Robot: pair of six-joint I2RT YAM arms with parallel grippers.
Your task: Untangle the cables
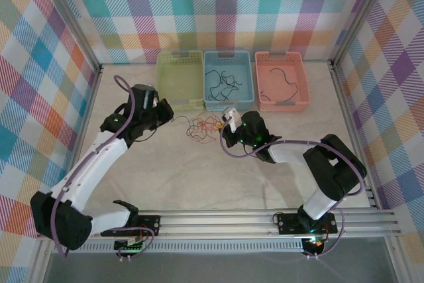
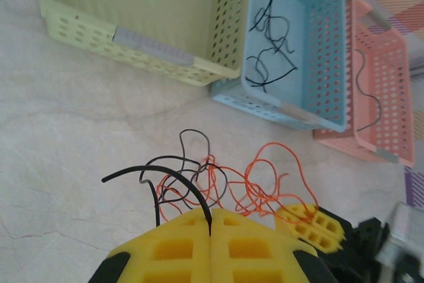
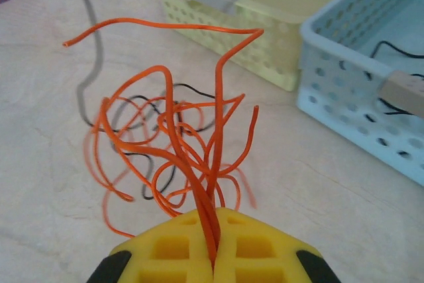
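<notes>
Near the green basket, the left end effector pinches a black cable; the right end effector clamps orange cables.

Plaid walls (pastel checks) enclose a marbled tabletop.

Robotics lab test cell: plaid fabric walls, aluminium post upper left, mounting rail along the bottom, marble-look tabletop, left arm and right arm bolted on.

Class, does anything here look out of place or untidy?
Yes: a tangle of thin orange and black wires sprawls over the beige table, and one black wire sits alone in the pink plastic basket.
</notes>
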